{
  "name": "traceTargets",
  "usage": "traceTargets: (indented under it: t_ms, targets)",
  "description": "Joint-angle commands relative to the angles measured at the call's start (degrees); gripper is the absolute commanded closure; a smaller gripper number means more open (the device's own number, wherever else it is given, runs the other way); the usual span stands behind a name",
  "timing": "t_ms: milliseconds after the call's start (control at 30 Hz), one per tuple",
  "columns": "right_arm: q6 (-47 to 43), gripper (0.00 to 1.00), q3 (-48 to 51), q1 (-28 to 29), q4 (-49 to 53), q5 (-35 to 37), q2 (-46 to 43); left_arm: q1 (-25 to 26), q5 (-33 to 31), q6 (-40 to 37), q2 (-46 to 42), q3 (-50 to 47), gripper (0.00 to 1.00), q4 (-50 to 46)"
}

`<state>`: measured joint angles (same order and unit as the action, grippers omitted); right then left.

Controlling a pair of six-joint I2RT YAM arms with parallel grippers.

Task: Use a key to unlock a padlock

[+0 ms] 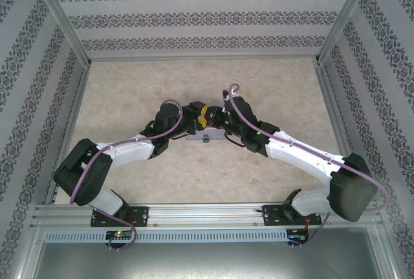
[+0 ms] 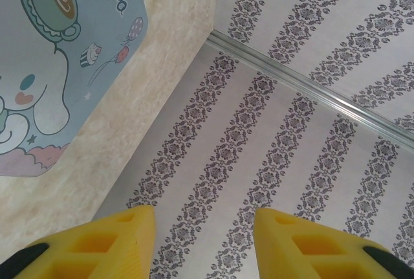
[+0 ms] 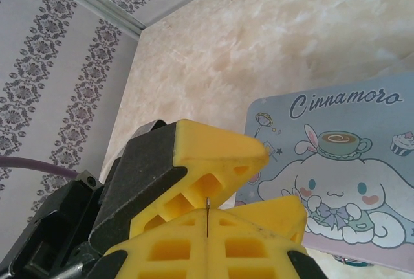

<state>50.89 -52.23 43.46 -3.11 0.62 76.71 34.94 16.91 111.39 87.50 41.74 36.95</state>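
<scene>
Right gripper [image 3: 207,230] is pressed shut, and a thin silvery sliver, the key [image 3: 207,213], stands up out of the seam between its yellow fingers. From my right wrist camera I see another yellow finger on a black mount [image 3: 194,162] just above the key, so close that I cannot tell whether they touch. My left gripper [image 2: 204,248] stands moderately wide, with only patterned wall showing through the gap between its fingers [image 2: 97,246]. From above, both arms reach in and meet near the middle of the marbled table [image 1: 129,98], the grippers nose to nose just past the far edge of the light-blue cartoon tin [image 1: 194,138], which lies flat. A small dark speck at the tin's near edge, midway between left and right, looks like the padlock [image 1: 206,140], though it is too small for me to be sure.
</scene>
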Motion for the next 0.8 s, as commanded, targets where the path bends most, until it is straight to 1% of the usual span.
traceTargets:
  t_ms: [0, 100, 167, 233, 367, 500, 600, 767]
  targets:
    - [0.6, 1.00, 1.4, -0.8, -1.2, 1.2, -0.3, 1.1, 0.3, 0.4, 0.2, -0.5, 0.56, 3.9]
    - [0.9, 1.00, 1.6, -1.1, -1.5, 1.2, -0.5, 1.1, 0.3, 0.3, 0.4, -0.5, 0.56, 3.7]
    - [1.0, 1.00, 1.4, -1.2, -1.5, 1.2, -0.7, 1.1, 0.5, 0.2, 0.5, -0.6, 0.52, 3.6]
    - [1.0, 1.00, 0.9, -1.2, -1.5, 1.0, -0.8, 1.1, 0.6, 0.1, 0.7, -0.5, 0.47, 3.5]
    - [1.1, 1.00, -0.5, -1.3, -1.5, 0.6, -0.6, 1.1, 0.9, 0.1, 1.2, -0.4, 0.34, 3.3]
    - [1.3, 1.00, -1.5, -1.3, -1.9, 0.2, -0.4, 1.1, 0.9, 0.6, 1.7, -0.5, 0.27, 4.1]
    - [1.6, 1.00, -1.9, -1.3, -2.2, 0.1, 0.0, 1.1, 1.0, 1.0, 2.2, -0.2, 0.24, 5.0]
    - [2.4, 1.00, -1.7, -1.2, -3.2, -0.1, 1.2, 1.2, 1.1, 1.5, 2.6, 0.5, 0.22, 6.1]
